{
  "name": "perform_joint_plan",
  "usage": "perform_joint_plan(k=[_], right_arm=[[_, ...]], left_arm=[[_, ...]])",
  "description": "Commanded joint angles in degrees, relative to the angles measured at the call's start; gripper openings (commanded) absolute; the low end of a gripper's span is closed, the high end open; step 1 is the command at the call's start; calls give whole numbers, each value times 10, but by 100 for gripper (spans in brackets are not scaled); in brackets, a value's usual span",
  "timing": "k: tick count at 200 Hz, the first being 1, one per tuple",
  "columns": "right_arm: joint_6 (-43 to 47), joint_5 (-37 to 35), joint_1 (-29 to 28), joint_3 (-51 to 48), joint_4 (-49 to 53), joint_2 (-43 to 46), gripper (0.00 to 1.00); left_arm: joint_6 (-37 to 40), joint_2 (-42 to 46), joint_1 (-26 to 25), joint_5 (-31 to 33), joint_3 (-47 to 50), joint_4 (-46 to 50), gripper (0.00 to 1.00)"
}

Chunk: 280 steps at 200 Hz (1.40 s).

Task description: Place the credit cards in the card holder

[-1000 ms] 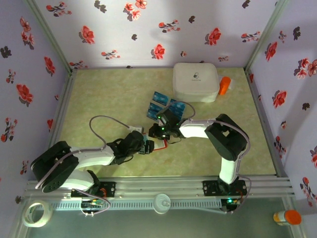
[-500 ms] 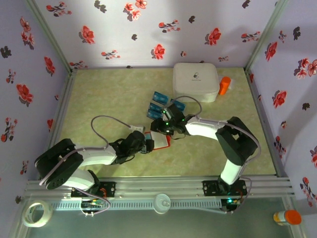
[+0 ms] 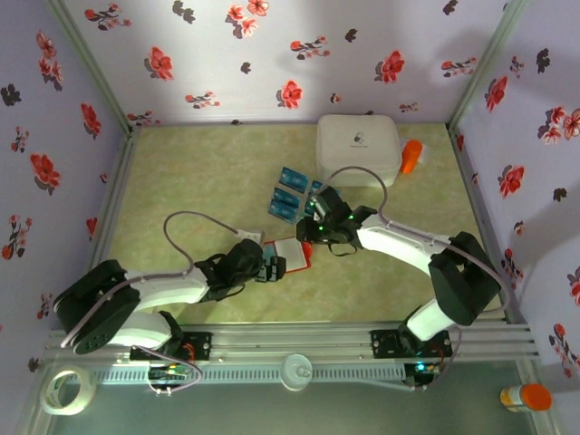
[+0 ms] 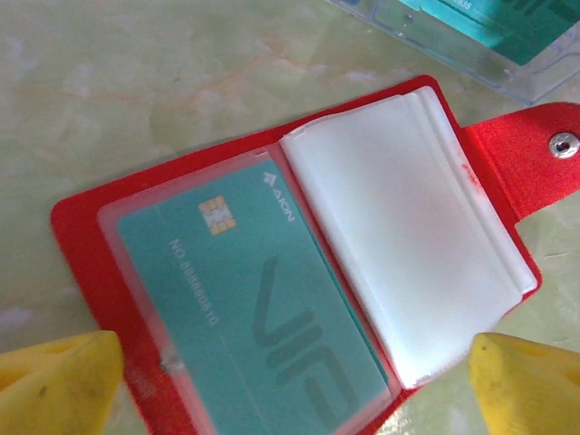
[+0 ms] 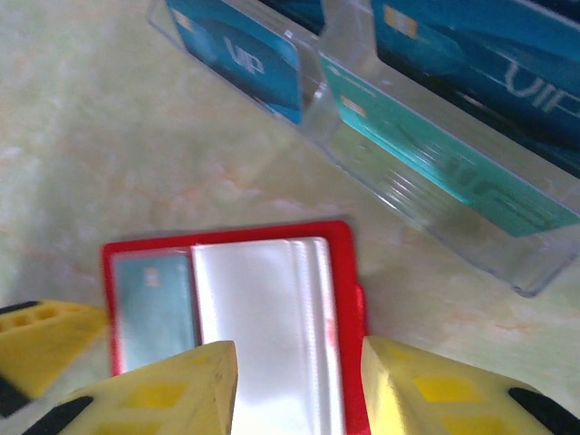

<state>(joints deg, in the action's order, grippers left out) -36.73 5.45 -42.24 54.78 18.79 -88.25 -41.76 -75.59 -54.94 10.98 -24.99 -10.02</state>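
Observation:
The card holder (image 4: 91,236) lies open on the table, bright red, with a teal credit card (image 4: 263,299) in its left clear pocket and empty white sleeves (image 4: 408,236) on the right. My left gripper (image 4: 290,399) is open, its yellow fingertips (image 4: 54,385) straddling the holder's near edge. My right gripper (image 5: 294,390) hovers open over the holder (image 5: 349,272), nothing between its fingers. Blue and teal credit cards (image 5: 240,54) stand in a clear rack (image 5: 408,195) beyond. From above, the holder (image 3: 297,255) sits between the left gripper (image 3: 272,267) and the right gripper (image 3: 313,231).
A big white rounded box (image 3: 358,149) stands at the back right with an orange object (image 3: 411,156) beside it. The clear card rack (image 3: 290,195) sits just behind the holder. Flowered walls (image 3: 272,54) close in the table on three sides.
The right gripper has drawn back from the holder toward the rack, widening its jaws, and its arm has swung right. The left gripper has opened wide. The holder now lies open.

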Motion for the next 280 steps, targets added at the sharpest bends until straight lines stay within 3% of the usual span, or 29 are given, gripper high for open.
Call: perform_joint_plan(k=[1,40,52,70,85,126,141,155,205,280], right_arm=[[22,-29,2,-12,22,-22,42],[28,-36,2,3,16,-63,39],[29,-34,2,1,16,-67,31],[23,-25,3,-14,9,-55,8],[14,-19,2,-34,5,-33,1],[-31,2,-2,-104,-28,39,3],[-36,-1,-2,-115,-25,54,27],[-36,-9,-2,-113,-13,71,34],[-50,-11,-2,-82,1,112,23],[-113,21,-2,-69,-106,9,10]], left_arm=[[3,44,-3,22,-5,61,100],[0,106,9,40,-29,132,100],[-1,118,13,40,-40,150,100],[-5,124,18,35,-58,170,100],[-11,123,18,29,-74,177,100],[-19,101,19,1,-105,169,100],[-22,89,19,-8,-109,160,100],[-24,76,18,-17,-111,152,100],[-13,38,18,-27,-112,140,100],[25,-11,5,-35,-128,126,100]])
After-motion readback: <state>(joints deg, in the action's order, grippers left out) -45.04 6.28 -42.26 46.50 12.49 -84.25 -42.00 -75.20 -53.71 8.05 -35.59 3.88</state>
